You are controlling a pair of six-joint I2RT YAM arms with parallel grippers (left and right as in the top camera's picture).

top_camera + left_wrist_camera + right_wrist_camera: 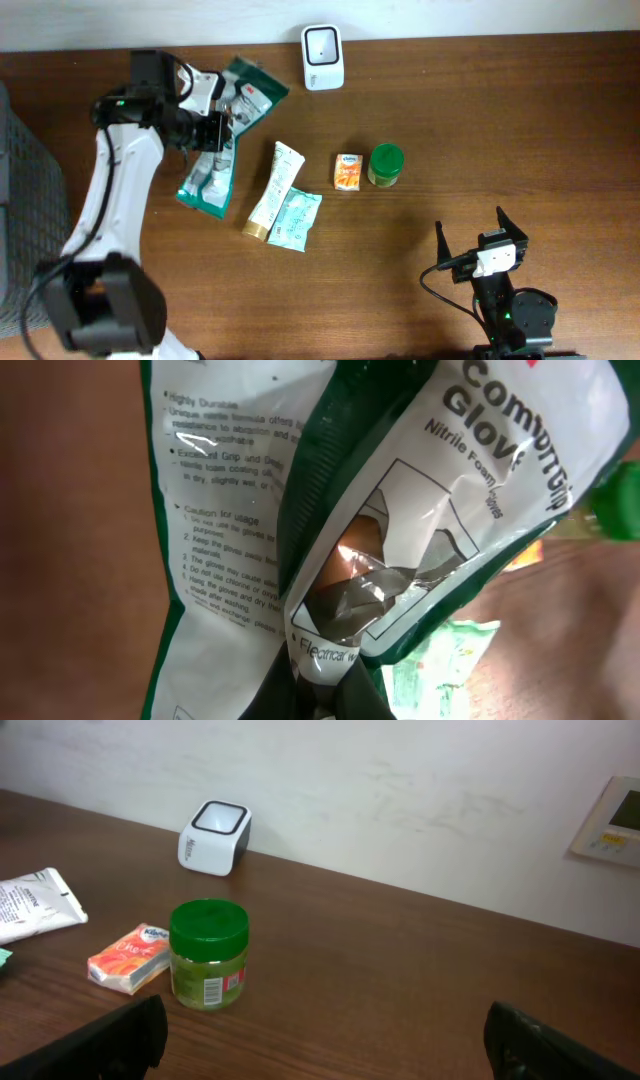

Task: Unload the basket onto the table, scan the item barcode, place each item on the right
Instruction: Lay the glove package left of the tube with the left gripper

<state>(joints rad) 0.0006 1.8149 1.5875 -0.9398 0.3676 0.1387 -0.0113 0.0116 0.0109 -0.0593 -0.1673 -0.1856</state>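
Dark wood desk, pale wall behind. Glove pack is at upper left of frame, clamped in the closed left tool. No barcode is visible on the pack in any view. Looks like the grasp is done and the scan is not. Next: release it onto the table. Right tool is wide open and empty at lower right.

The glove packet is green and white, printed black. The jar lid is green, the counter brown.
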